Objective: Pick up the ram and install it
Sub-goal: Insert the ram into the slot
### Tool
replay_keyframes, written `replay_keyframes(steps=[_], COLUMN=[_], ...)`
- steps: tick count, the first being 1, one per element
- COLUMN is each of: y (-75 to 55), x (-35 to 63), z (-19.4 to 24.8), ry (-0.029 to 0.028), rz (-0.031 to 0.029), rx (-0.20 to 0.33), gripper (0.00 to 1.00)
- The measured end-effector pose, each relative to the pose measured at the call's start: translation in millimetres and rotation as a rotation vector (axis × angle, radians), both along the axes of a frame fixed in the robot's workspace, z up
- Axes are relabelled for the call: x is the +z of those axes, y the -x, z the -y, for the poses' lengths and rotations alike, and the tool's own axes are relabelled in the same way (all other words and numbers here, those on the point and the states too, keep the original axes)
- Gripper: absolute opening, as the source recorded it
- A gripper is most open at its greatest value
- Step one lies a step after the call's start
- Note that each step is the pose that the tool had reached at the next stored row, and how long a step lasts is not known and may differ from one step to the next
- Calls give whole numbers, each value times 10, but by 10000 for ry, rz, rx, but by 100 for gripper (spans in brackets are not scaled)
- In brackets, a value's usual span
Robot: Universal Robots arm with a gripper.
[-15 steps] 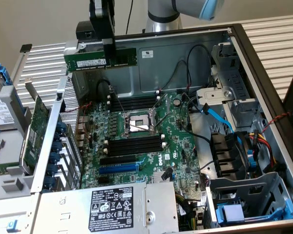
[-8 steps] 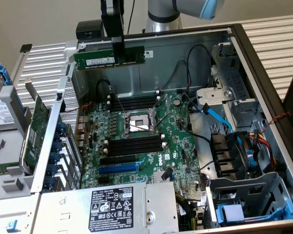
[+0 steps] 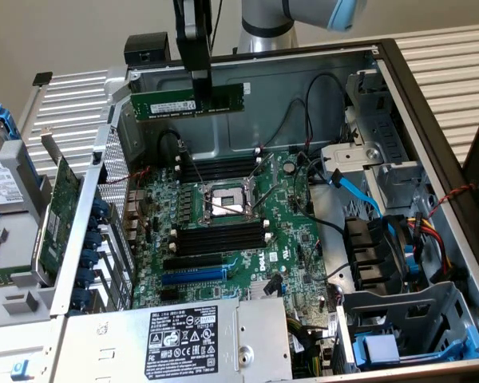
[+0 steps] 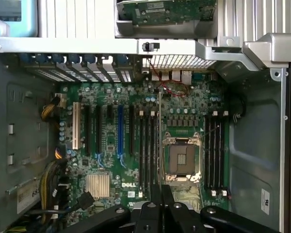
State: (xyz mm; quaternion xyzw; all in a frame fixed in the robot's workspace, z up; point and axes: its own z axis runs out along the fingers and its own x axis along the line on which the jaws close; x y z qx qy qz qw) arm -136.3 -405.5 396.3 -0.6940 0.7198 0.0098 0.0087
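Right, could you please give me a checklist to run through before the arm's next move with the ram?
1. The gripper shut on the ram: ok.
2. The ram held clear above the open case: ok.
3. The memory slots free of other sticks: ok.
4. The white end clips on the slots open: cannot tell.
5. The ram lined up over one slot: cannot tell.

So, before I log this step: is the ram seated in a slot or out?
Out. The ram hangs level in the shut gripper, above the black memory slots, touching none.
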Motion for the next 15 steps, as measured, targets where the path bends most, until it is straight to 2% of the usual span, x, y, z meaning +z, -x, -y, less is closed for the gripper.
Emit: replay_keyframes(steps=[5,9,15], y=[-50,-70,-81], x=[-81,-128,-141], z=[-1,-1,0], ry=[1,-29,-36], rz=[-3,-29,-48], rx=[-14,-14,-15], gripper=[12,12,12])
